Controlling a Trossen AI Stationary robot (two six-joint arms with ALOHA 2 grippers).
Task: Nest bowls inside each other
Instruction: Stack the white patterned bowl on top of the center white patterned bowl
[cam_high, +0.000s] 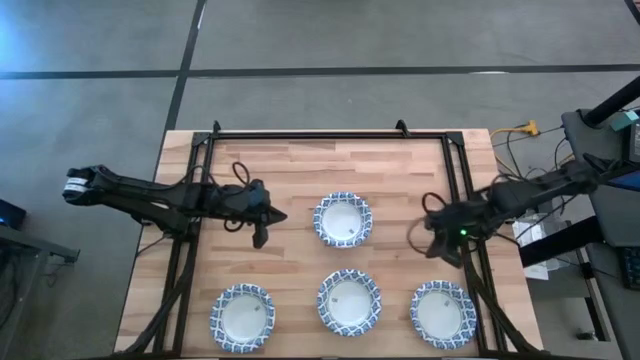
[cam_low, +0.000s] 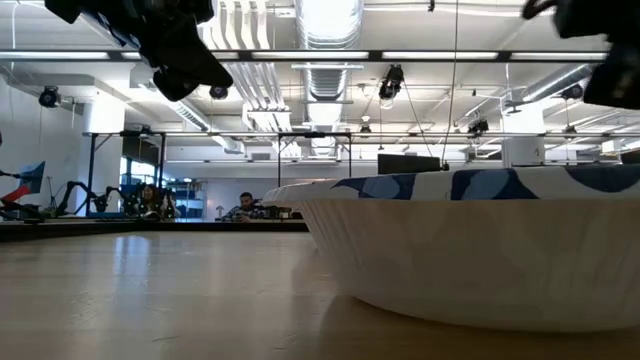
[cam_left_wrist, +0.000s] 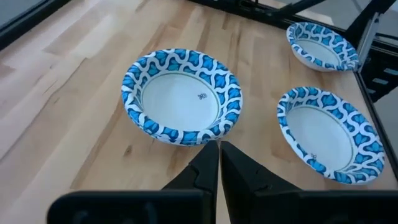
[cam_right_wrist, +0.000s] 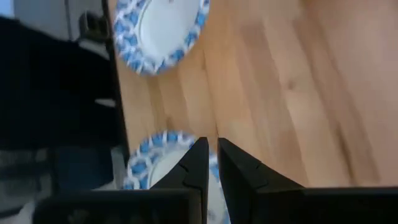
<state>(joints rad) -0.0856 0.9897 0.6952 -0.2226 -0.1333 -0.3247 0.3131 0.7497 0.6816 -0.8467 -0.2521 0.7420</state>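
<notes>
Four blue-and-white rimmed bowls stand upright on the wooden table; no more are in view. One bowl (cam_high: 342, 220) sits mid-table. Three form a near row: left (cam_high: 242, 318), middle (cam_high: 349, 301), right (cam_high: 442, 313). My left gripper (cam_high: 262, 228) hovers shut, left of the mid-table bowl (cam_left_wrist: 180, 96), its fingers (cam_left_wrist: 219, 158) high above the table. My right gripper (cam_high: 432, 235) hovers shut by the table's right edge, above the wood. In its wrist view one bowl (cam_right_wrist: 158, 31) lies ahead and another (cam_right_wrist: 165, 165) is partly hidden behind the fingers. One bowl (cam_low: 480, 250) takes up the right side of the low view.
A black metal frame (cam_high: 330, 135) runs along the table's far, left and right sides. Cables and equipment (cam_high: 560, 190) lie beyond the right edge. Bare wood (cam_high: 300, 165) stretches between the mid-table bowl and the far edge.
</notes>
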